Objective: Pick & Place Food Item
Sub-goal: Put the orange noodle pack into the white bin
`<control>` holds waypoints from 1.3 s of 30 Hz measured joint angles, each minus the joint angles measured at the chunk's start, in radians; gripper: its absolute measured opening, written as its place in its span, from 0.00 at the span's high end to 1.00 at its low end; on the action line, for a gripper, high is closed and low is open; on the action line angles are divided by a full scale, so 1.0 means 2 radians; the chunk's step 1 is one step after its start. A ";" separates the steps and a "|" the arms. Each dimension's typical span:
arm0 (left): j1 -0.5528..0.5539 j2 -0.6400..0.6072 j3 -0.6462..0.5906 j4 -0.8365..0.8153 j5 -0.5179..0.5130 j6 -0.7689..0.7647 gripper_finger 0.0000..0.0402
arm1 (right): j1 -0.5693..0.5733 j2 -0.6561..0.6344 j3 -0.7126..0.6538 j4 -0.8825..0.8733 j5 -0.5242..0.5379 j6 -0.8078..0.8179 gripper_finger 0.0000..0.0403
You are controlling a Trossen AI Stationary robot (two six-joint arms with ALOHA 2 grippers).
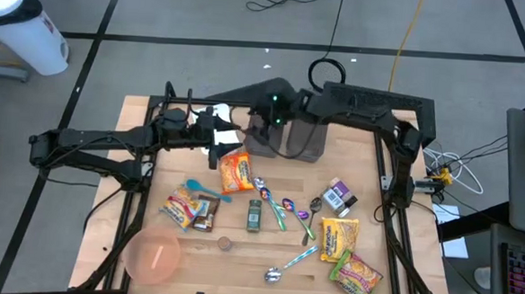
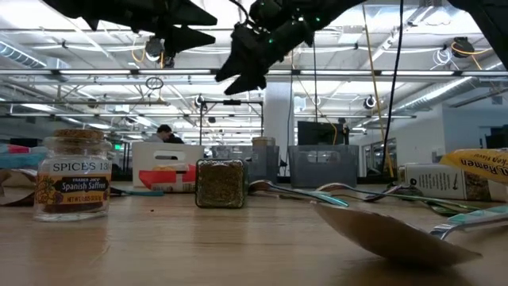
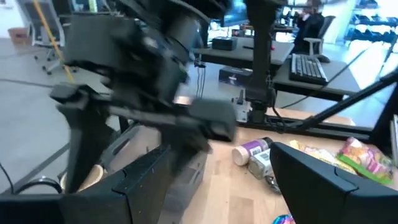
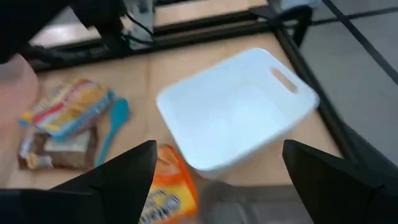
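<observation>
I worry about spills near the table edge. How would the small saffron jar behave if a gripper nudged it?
The saffron jar stands upright, narrow, with a cork top, so a high nudge would likely tip it. On its side its round body would probably roll. It looks like glass, so likely slippery and breakable.

My two arms are matte black, built of boxy links and round joints. The left arm point(image 1: 92, 144) is a slim double-bar link with thin black cables along it. The right arm point(image 1: 373, 106) carries a thick block-shaped housing, and a small green light glows on it at about nine o'clock from that block. A black cable loops off it at six o'clock. My fingers point(image 4: 118, 174) are broad, flat, dark wedges with angular edges and plain faces, no markings showing.
</observation>
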State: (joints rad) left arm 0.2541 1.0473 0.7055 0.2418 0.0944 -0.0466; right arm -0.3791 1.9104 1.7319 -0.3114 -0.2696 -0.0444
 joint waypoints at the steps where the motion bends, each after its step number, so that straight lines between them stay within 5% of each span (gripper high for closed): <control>1: 0.000 0.000 0.000 -0.001 0.000 -0.008 0.31 | 0.005 0.000 -0.013 0.023 -0.006 -0.001 0.16; 9: -0.004 0.000 0.000 -0.052 -0.001 -0.021 0.31 | 0.034 -0.016 -0.153 0.203 -0.065 0.014 0.16; 14: -0.011 0.000 0.000 -0.077 -0.009 -0.020 0.31 | 0.046 -0.064 -0.273 0.374 -0.059 0.046 0.16; 18: -0.016 0.000 0.000 -0.076 -0.009 -0.017 0.31 | 0.056 -0.122 -0.363 0.465 -0.005 0.031 0.17; 25: -0.027 0.028 0.000 -0.102 -0.010 -0.010 0.31 | 0.083 -0.232 -0.490 0.510 0.082 -0.018 0.17; 39: -0.114 0.138 0.000 -0.160 -0.075 -0.034 0.31 | 0.127 -0.337 -0.620 0.533 0.085 0.066 0.17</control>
State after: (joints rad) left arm 0.0269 1.3228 0.7059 -0.0782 -0.0560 -0.1144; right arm -0.1253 1.2369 0.4926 0.7538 -0.0997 0.0874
